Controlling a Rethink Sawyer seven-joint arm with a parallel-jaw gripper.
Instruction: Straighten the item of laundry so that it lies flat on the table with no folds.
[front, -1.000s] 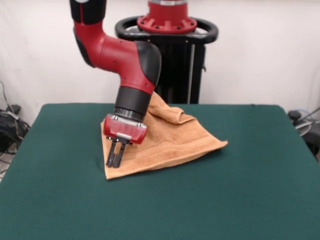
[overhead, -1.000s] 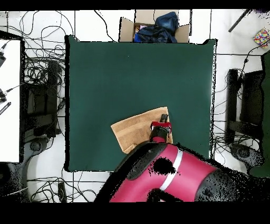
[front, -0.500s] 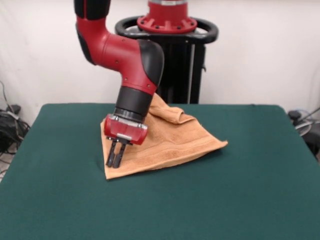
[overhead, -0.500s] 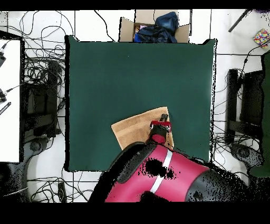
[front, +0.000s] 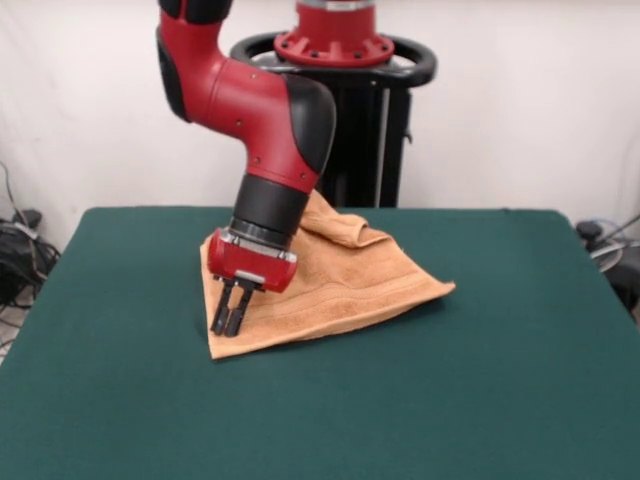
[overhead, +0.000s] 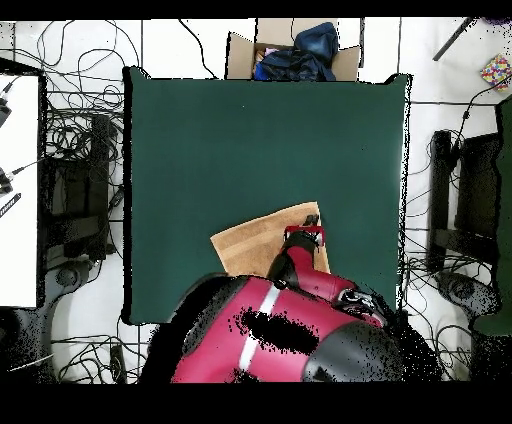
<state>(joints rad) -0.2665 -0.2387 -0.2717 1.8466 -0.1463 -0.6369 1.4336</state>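
The black two-fingered gripper (front: 231, 323) points down with its fingers drawn narrow, nearly together, tips on the near-left corner of the orange-tan terry-cloth towel (front: 340, 280). Above it, the red and black arm (front: 262, 130) bends at an elbow and tilts toward that corner. Beyond the gripper, the towel's far edge lies bunched in a fold on the dark green felt table (front: 480, 380).

Even, bright indoor light from above; no glare. A soft shadow lies under the towel (front: 330, 285) edge right of the gripper (front: 230, 322). The front view is slightly soft throughout.
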